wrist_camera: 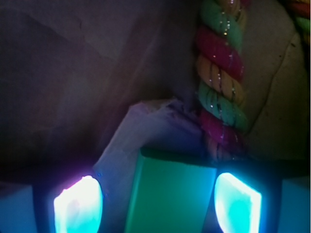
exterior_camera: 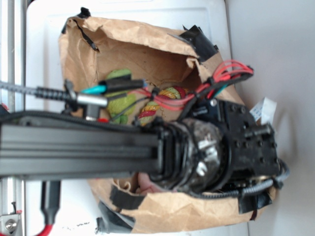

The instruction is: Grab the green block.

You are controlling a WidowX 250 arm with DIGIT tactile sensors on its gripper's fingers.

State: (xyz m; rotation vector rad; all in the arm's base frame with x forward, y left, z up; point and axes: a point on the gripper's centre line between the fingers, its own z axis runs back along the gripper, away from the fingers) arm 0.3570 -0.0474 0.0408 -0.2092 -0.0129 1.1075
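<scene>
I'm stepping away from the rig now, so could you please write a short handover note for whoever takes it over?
Gripper: open, down inside the paper bag, one glowing finger pad on each side of the green block.
Green block: lying between the pads, beside a twisted coloured rope; contact with the pads cannot be judged.
Done: the approach and lining up.
Left: close on the block and lift it.

The robot arm (exterior_camera: 88, 147) is a long black bar with grooves along its length, ending in a boxy black wrist block (exterior_camera: 246, 142) dotted with small screws. Red and teal wires (exterior_camera: 216, 78) loop over the wrist. The tool (wrist_camera: 158, 204) has two pale fingers (wrist_camera: 77, 206) glowing cyan.
</scene>
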